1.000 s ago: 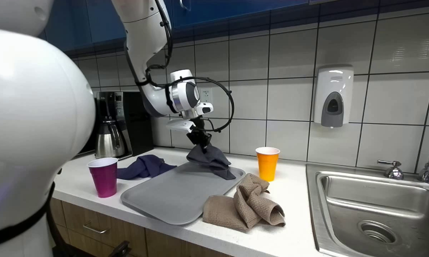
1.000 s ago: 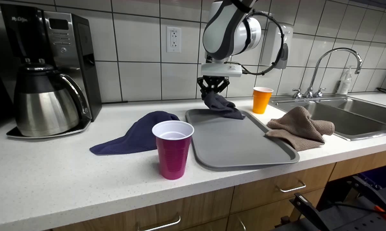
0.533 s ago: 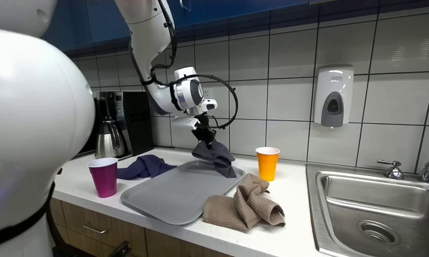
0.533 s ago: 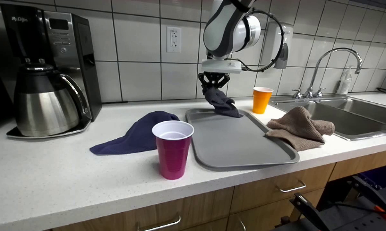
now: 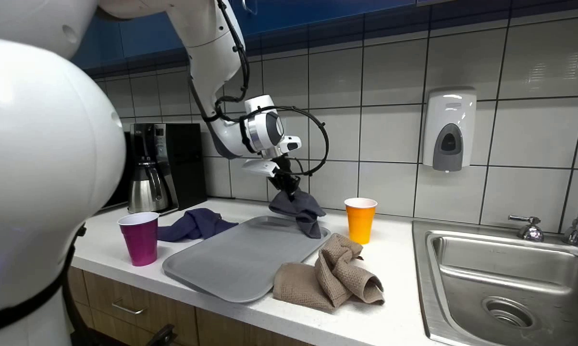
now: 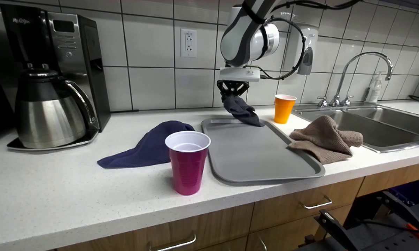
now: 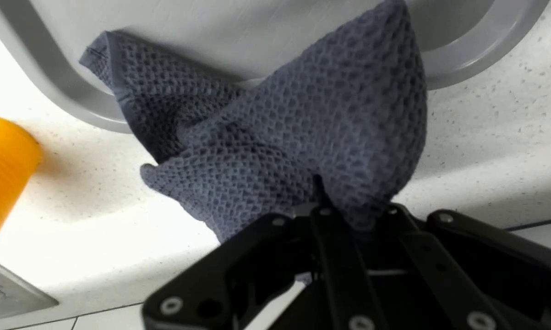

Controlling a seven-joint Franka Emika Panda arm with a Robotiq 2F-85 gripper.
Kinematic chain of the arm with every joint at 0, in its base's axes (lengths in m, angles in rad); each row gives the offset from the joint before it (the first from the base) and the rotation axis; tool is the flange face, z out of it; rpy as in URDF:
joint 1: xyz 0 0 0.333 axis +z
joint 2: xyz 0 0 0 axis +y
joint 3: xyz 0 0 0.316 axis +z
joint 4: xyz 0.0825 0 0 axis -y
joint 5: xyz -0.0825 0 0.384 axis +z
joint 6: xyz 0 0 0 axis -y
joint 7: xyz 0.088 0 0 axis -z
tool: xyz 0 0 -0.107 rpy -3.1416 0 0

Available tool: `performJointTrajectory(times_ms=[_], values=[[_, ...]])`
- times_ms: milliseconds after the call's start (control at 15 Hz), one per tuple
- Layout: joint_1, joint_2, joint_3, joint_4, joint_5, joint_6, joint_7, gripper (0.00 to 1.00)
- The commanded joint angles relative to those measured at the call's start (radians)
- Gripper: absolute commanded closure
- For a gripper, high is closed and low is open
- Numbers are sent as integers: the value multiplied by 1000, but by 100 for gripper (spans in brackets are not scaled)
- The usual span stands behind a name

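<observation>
Cloth of navy colour [image 6: 150, 148] lies left of the tray [image 6: 261, 153]; over the tray's far edge, the gripper [image 6: 231, 97] pinches the gray cloth [image 7: 275, 133], which seems soft and light, best held by a thick fold; an orange cup [image 6: 284, 109] stands right of the tray.

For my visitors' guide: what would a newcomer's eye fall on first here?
In both exterior views, likely the black gripper, pinching a dark grey cloth over the far end of the grey tray. Then probably the orange cup beside the tray, and the magenta cup near the front edge of the counter.
</observation>
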Motion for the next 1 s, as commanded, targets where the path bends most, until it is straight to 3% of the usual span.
performJointTrajectory(times_ms=[0, 933], values=[[-22, 68, 6, 107, 16, -26, -20, 97], [-53, 211, 6, 275, 55, -43, -36, 97]])
